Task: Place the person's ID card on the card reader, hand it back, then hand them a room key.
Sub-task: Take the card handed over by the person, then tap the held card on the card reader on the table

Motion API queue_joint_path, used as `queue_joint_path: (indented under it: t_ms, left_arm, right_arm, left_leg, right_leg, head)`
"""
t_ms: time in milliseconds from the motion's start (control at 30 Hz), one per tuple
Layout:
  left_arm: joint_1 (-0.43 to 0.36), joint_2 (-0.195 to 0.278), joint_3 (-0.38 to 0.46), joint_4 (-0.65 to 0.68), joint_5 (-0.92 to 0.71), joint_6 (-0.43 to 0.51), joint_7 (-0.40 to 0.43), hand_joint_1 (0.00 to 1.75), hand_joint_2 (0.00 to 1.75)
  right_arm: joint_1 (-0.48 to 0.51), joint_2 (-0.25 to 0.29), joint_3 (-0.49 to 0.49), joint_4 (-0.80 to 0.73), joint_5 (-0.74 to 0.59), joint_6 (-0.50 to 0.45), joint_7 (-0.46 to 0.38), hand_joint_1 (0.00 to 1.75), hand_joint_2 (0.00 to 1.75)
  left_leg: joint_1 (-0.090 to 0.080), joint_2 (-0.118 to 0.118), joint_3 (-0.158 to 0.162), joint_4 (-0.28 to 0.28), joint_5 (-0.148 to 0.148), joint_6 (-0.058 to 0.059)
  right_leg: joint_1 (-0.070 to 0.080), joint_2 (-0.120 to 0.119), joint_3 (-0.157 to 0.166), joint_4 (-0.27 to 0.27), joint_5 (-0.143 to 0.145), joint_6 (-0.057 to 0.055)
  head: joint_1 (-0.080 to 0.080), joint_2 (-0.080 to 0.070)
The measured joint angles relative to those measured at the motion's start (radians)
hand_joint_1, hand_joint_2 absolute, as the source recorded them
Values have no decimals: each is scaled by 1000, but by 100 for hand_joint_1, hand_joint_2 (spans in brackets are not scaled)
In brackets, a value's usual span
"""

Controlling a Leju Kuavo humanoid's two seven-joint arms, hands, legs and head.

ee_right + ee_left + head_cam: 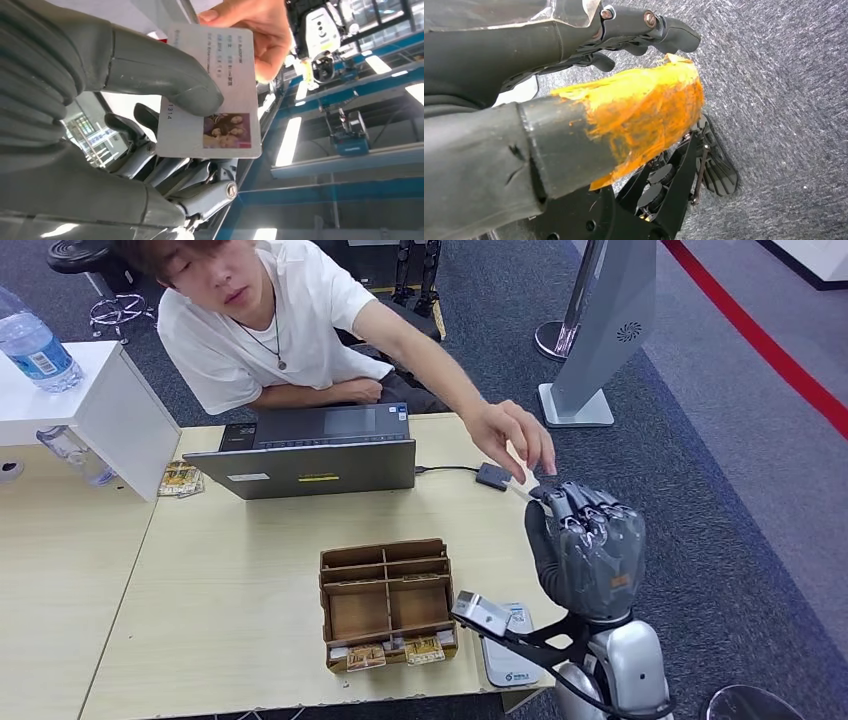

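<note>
Pinching the ID card (210, 95) between thumb and fingers, the right hand (590, 545) is raised beyond the tabletop (230, 580) edge, with the person's hand (515, 435) gripping the card's far end.

One laptop (315, 450), two bottles (35, 343), one ID card (220, 95)
</note>
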Motion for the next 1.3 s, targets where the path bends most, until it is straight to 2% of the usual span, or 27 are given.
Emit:
queue_joint_path:
  t_ms: [167, 300, 433, 667, 833, 1033, 1300]
  left_arm:
    - [0, -4, 0, 0, 16, 2, -4, 0, 0]
    - [0, -7, 0, 0, 30, 4, -12, 0, 0]
    - [-1, -12, 1, 0, 56, 5, -21, 0, 0]
    - [-3, -20, 22, 0, 87, 3, -36, 0, 0]
    - [-4, -22, 40, 0, 108, 0, -45, 0, 0]
    - [-5, -23, 52, 0, 132, -8, -54, 0, 0]
    - [-6, -23, 57, 0, 148, -11, -57, 0, 0]
  right_arm:
    - [19, 26, -12, 20, -88, 0, -110, 175, 175]
    - [32, 41, -20, 51, -165, 0, -134, 175, 175]
    - [43, 34, 3, 108, -287, 0, -76, 175, 175]
    - [45, -31, 94, 190, -478, 18, 27, 175, 175]
    - [46, -74, 120, 246, -632, 91, 25, 175, 175]
    - [50, -109, 119, 305, -861, 246, -28, 175, 175]
    - [53, -135, 88, 348, -1010, 367, -69, 175, 175]
  left_leg:
    - [0, 0, 0, 0, 0, 0]
    - [0, 0, 0, 0, 0, 0]
    - [0, 0, 0, 0, 0, 0]
    - [0, 0, 0, 0, 0, 0]
    - [0, 0, 0, 0, 0, 0]
    - [0, 0, 0, 0, 0, 0]
    - [0, 0, 0, 0, 0, 0]
  right_leg:
    - [0, 0, 0, 0, 0, 0]
    - [0, 0, 0, 0, 0, 0]
    - [0, 0, 0, 0, 0, 0]
    - [0, 0, 0, 0, 0, 0]
    - [0, 0, 0, 0, 0, 0]
    - [0, 0, 0, 0, 0, 0]
    - [0, 0, 0, 0, 0, 0]
  head:
    - [0, 0]
    - [0, 0]
    - [0, 0]
    - [0, 0]
    - [0, 0]
    - [0, 0]
    - [0, 0]
